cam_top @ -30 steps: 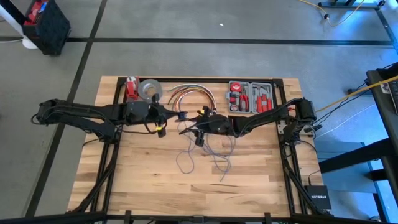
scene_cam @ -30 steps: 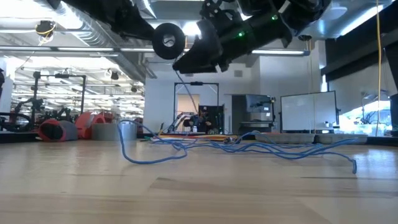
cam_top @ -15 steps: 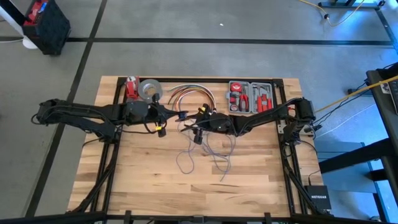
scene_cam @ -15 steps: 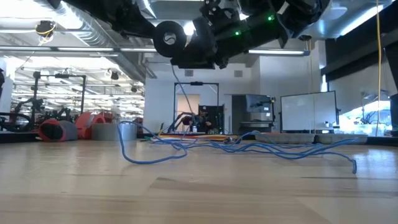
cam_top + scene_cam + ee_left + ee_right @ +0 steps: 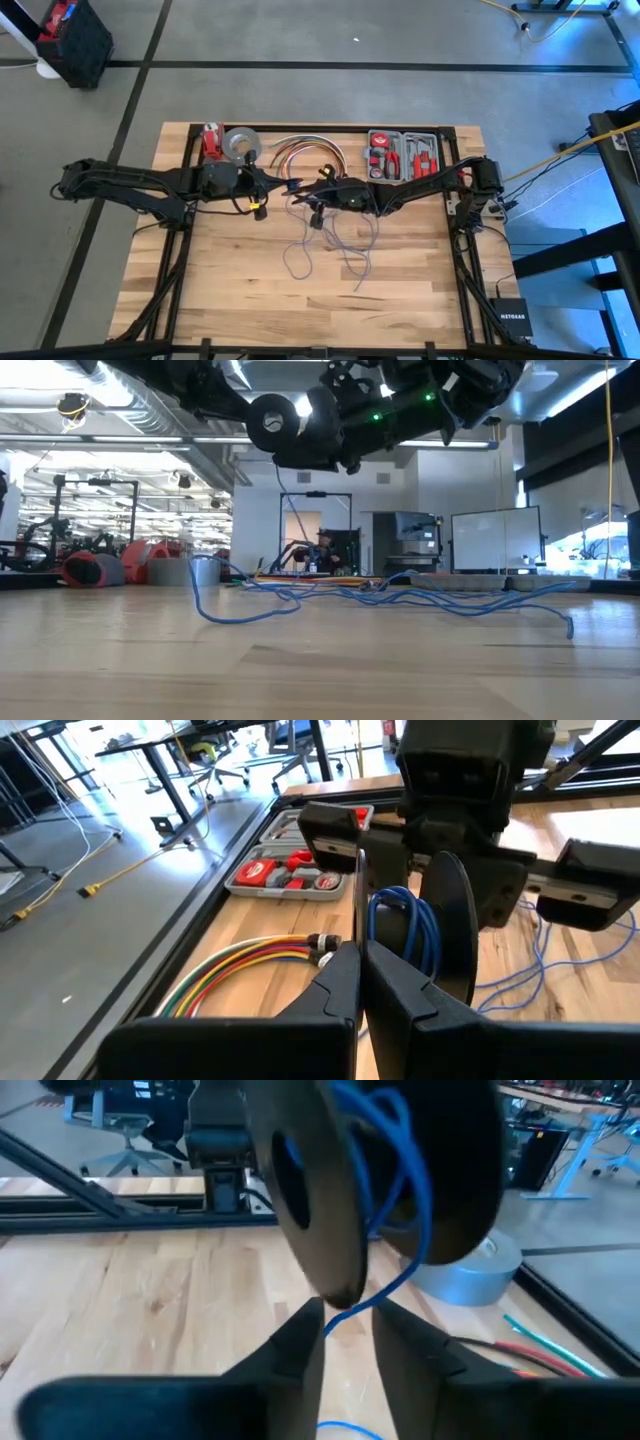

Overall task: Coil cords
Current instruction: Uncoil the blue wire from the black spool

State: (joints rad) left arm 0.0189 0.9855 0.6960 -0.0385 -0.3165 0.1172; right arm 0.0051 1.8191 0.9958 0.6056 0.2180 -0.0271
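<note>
Compared with a second ago, the right gripper (image 5: 303, 190) sits a little farther toward the upper left of the high view, closer to the spool (image 5: 293, 186), and its fingers stand narrower than before.

Nearest in the low view, the blue cords (image 5: 400, 598) lie in loose waves across the wooden surface (image 5: 300, 670), one loop rising at left of centre and an end trailing off at the right. From above, the cords (image 5: 340, 245) sprawl in loops just below the frame's middle, with a strand running up toward the two grippers.

Above them both arms meet near the centre. The left gripper (image 5: 281, 185) has its fingers (image 5: 395, 985) pressed together, clamped on the rim of the dark spool (image 5: 445, 920), which carries several turns of blue cord. In the right wrist view the right gripper (image 5: 347, 1342) has its fingers slightly apart, a single strand of cord (image 5: 385, 1285) passing between them just beneath the spool (image 5: 330, 1210); whether they pinch it cannot be told.

Farther back along the surface's upper edge sit a roll of grey tape (image 5: 241, 143), an arched bundle of orange, red and white cables (image 5: 305, 148) and an open grey tool case (image 5: 402, 155).
</note>
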